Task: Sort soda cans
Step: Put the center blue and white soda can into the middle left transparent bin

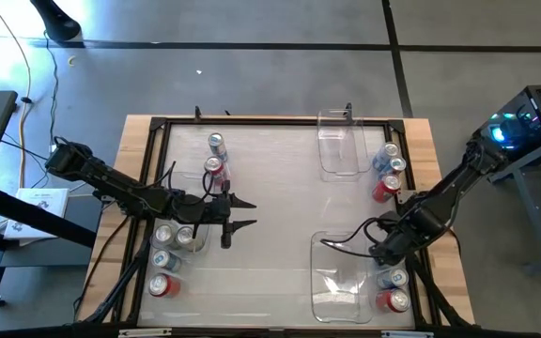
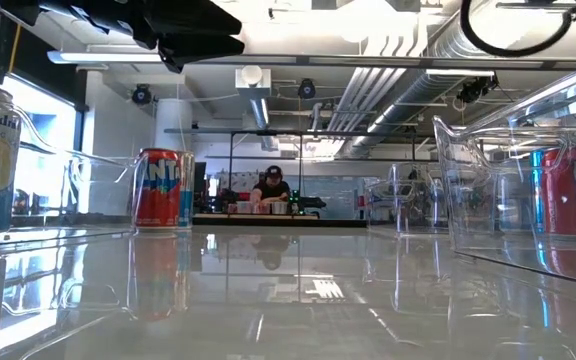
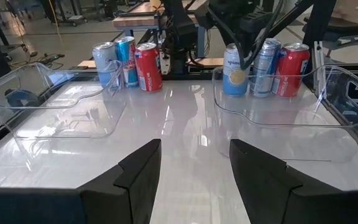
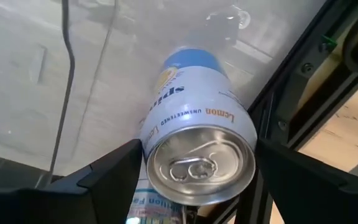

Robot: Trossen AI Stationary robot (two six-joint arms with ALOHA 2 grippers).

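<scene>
Between the right gripper's (image 4: 194, 171) spread jaws, the right wrist view shows a pale lemon can (image 4: 197, 146) not yet clamped; closing off-centre could tip it. From above, the left gripper (image 1: 242, 213) hovers agape mid-table, risking nudging nearby red cans (image 1: 215, 167).

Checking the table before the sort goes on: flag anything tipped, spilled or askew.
Nothing stands out. The soda cans stand upright in clusters: beside the left claw, along the table's left side and along the right edge. No spill or dent shows. The right claw brackets a Lemon can, and the clear bins sit flat.
</scene>
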